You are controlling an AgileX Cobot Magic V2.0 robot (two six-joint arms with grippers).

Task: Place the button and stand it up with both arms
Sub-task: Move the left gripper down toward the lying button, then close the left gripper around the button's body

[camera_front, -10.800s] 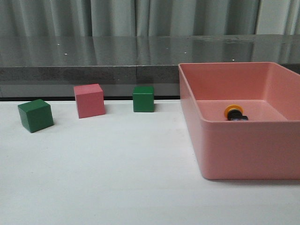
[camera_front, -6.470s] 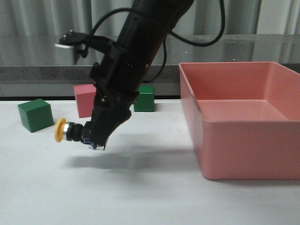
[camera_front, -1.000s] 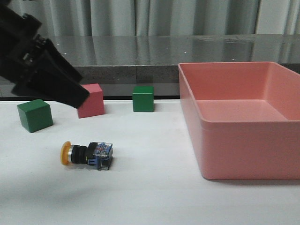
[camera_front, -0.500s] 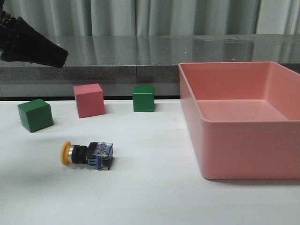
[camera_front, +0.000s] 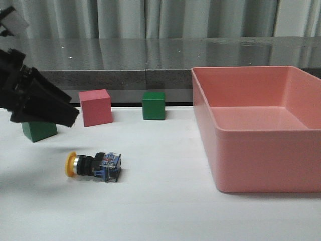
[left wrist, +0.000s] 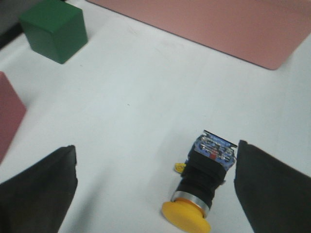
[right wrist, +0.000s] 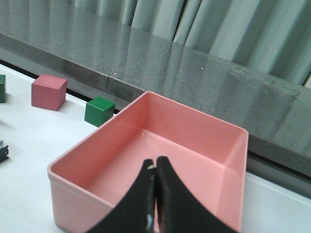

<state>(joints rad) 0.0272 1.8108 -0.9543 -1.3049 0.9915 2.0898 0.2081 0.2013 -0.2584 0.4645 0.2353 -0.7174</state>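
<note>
The button (camera_front: 93,165) lies on its side on the white table, yellow cap to the left, blue base to the right. In the left wrist view the button (left wrist: 204,179) lies between my open fingers, close to one finger (left wrist: 274,194), cap toward the camera. My left gripper (camera_front: 60,114) hangs above and left of the button in the front view, open and empty. My right gripper (right wrist: 155,167) is shut and empty, held high over the pink bin (right wrist: 73,167); it does not show in the front view.
The pink bin (camera_front: 261,160) stands at the right, empty. A pink cube (camera_front: 95,107) and a green cube (camera_front: 153,105) stand at the back. Another green cube (camera_front: 37,131) is partly hidden behind my left gripper. A grey ledge runs along the back.
My left gripper has dropped back down from the upper left toward the button. The button has not moved since one second ago.
</note>
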